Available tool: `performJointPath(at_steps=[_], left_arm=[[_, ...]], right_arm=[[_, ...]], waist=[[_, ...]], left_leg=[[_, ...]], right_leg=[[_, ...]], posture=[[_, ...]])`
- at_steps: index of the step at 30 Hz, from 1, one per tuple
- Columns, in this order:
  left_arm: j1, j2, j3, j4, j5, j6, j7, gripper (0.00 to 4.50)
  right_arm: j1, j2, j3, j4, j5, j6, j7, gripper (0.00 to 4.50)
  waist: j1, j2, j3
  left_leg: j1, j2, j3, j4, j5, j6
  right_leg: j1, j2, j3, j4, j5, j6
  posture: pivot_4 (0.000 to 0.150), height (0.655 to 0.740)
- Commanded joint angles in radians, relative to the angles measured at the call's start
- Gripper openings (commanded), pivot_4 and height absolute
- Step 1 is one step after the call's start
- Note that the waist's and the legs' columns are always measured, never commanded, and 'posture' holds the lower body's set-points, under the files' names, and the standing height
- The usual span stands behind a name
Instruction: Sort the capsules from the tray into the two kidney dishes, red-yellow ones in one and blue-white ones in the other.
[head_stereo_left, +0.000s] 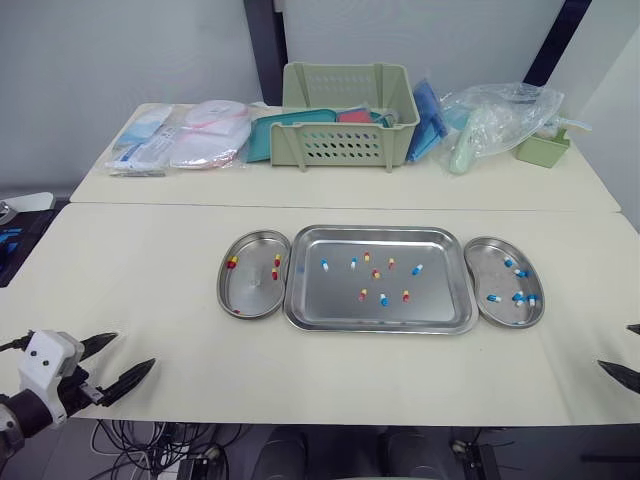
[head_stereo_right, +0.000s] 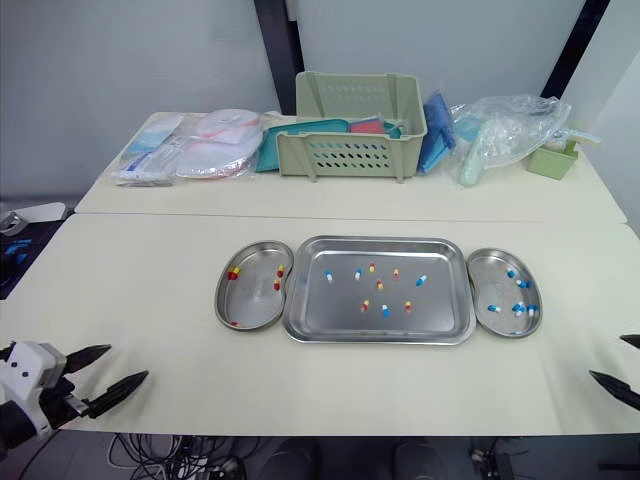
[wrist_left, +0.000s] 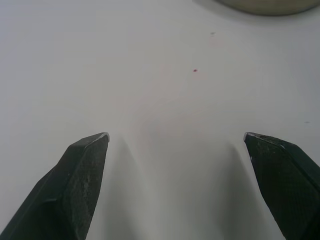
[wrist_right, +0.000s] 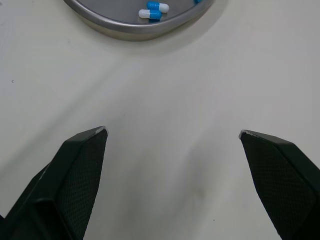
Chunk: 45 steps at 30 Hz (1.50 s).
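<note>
- Tray (head_stereo_left: 440, 290): mid-bench (head_stereo_left: 150, 270), holding loose mixed capsules (head_stereo_left: 416, 269).
- Left kidney dish (head_stereo_left: 250, 290): just beside the tray's left edge, holding red-yellow capsules (head_stereo_left: 232, 262).
- Right kidney dish (head_stereo_left: 495, 270): just beside the tray's right edge, holding blue-white capsules (head_stereo_left: 518, 297).
- My left pincer (head_stereo_left: 133, 350): near left, fingers apart, empty.
- My right pincer (wrist_right: 173, 131): near right, fingers apart, empty, near the right kidney dish.

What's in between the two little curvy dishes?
The steel tray sits between the left kidney dish and the right kidney dish, close against both. Loose red-yellow and blue-white capsules lie in it, as the left eye view shows.
</note>
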Motion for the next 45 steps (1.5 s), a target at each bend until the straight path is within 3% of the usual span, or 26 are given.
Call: performJointPath(at_steps=[1,8,13,19,23,26,32,37,41,45], left_arm=[[0.025,-0.066,-0.036,-0.187,-0.039,0.045,0.056,4.5],[0.061,-0.234,-0.259,-0.515,-0.014,0.097,0.177,4.5],[0.023,-0.306,-0.398,-0.568,0.036,0.091,0.246,4.5],[-0.005,-0.331,-0.465,-0.558,0.058,0.076,0.275,4.5],[-0.05,-0.346,-0.49,-0.519,0.072,0.062,0.291,4.5],[-0.076,-0.357,-0.51,-0.516,0.074,0.064,0.304,4.5],[-0.08,-0.354,-0.503,-0.516,0.068,0.066,0.31,4.5],[-0.089,-0.352,-0.498,-0.518,0.06,0.072,0.312,4.5],[-0.104,-0.348,-0.493,-0.519,0.054,0.081,0.316,4.5],[-0.118,-0.343,-0.496,-0.522,0.052,0.09,0.318,4.5]], right_arm=[[0.008,-0.008,-0.013,-0.019,0.006,0.001,-0.005,4.48],[0.077,0.024,-0.035,-0.083,0.019,0.021,-0.015,4.48],[0.126,0.038,-0.046,-0.129,0.025,0.026,-0.017,4.48],[0.198,0.058,-0.051,-0.26,0.055,0.072,0.008,4.48],[0.265,0.084,-0.029,-0.478,0.137,0.183,0.029,4.48],[0.265,0.102,0.075,-0.726,0.227,0.287,-0.018,4.48],[-0.025,0.162,0.337,-0.89,0.277,0.452,-0.261,4.48],[-0.328,0.285,0.567,-0.883,0.248,0.616,-0.489,4.48],[-0.494,0.384,0.763,-0.794,0.131,0.655,-0.597,4.48],[-0.603,0.475,0.896,-0.708,0.032,0.646,-0.667,3.68]], waist=[[0.0,0.0,0.0],[0.002,0.0,0.0],[0.001,0.001,-0.001],[0.002,0.001,-0.001],[0.002,0.003,-0.002],[0.001,0.003,-0.002],[0.001,0.001,-0.001],[0.003,0.0,-0.001],[0.004,-0.001,-0.001],[0.003,-0.001,-0.001]], left_leg=[[0.0,0.0,0.0,0.0,0.0,0.0],[0.0,0.0,0.0,0.0,0.0,0.0],[0.0,-0.001,0.001,0.001,0.0,0.0],[0.0,-0.001,0.001,0.001,0.0,0.0],[0.0,-0.001,0.0,0.001,0.0,0.0],[0.0,-0.001,0.0,0.001,0.0,0.0],[0.0,0.0,-0.001,0.002,0.0,0.0],[-0.001,-0.001,-0.002,0.002,0.0,0.0],[-0.001,-0.001,-0.003,0.001,0.0,0.0],[-0.001,-0.001,-0.003,0.001,0.0,0.0]], right_leg=[[0.0,0.0,0.0,0.0,0.0,0.0],[0.001,0.0,0.0,0.0,0.0,0.0],[0.001,0.0,0.001,0.0,0.0,0.0],[0.001,0.0,0.001,0.0,0.0,0.0],[0.001,0.0,0.001,0.0,0.0,0.0],[0.001,0.0,0.001,0.0,0.0,0.0],[0.001,0.0,0.0,0.0,0.0,0.001],[0.0,0.0,-0.001,0.0,0.0,0.0],[0.0,0.0,-0.002,0.0,0.0,0.0],[-0.001,0.0,-0.002,0.001,0.0,0.0]], posture=[[0.15,0.74],[0.15,0.74],[0.15,0.74],[0.15,0.74],[0.15,0.74],[0.15,0.74],[0.15,0.74],[0.15,0.74],[0.15,0.74],[0.15,0.74]])
